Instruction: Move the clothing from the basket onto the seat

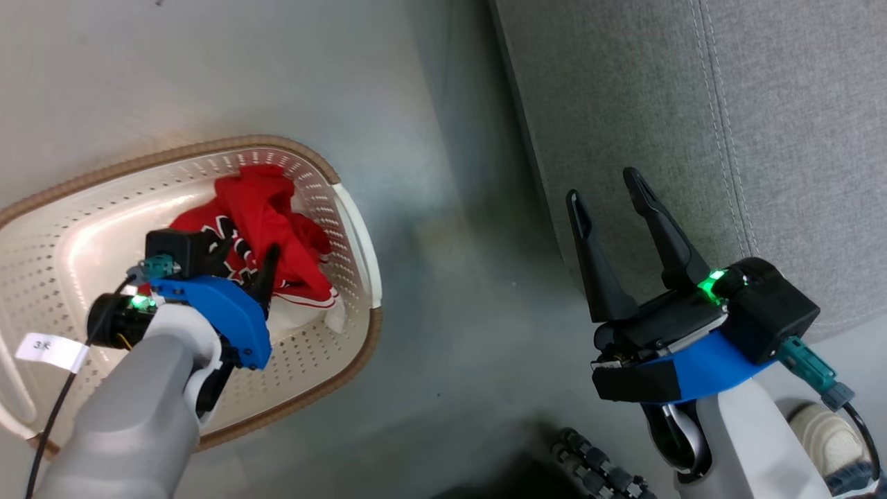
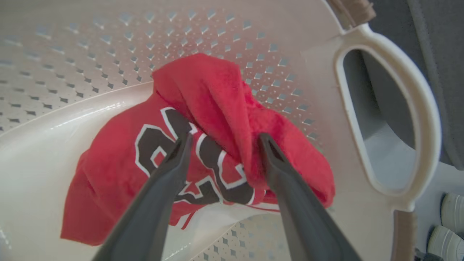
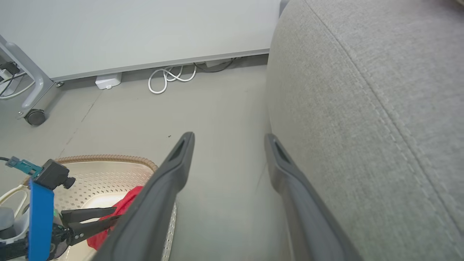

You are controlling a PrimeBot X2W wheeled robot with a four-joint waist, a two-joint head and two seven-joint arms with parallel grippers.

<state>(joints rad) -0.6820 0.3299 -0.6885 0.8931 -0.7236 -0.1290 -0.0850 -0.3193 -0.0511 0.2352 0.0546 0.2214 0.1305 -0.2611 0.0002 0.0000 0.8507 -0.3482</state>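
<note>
Red soft-fabric clothing (image 1: 267, 222) (image 2: 203, 145) with white trim lies bunched in the cream-white perforated plastic basket (image 1: 83, 208), at the end nearer the seat. Folds hide part of its black-and-white numbers, and whether it is one garment or two cannot be told. The left hand (image 1: 248, 248) (image 2: 225, 137), fingers spread wide, straddles a raised fold; contact is unclear. The right hand (image 1: 603, 186) (image 3: 229, 137), also wide and empty, hangs beside the light grey woven seat (image 1: 624, 104), which is cut off at the frame edges.

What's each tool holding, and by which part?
Nothing: left tool is open, straddling a raised fold of the clothing in the basket; right tool open, empty.
</note>
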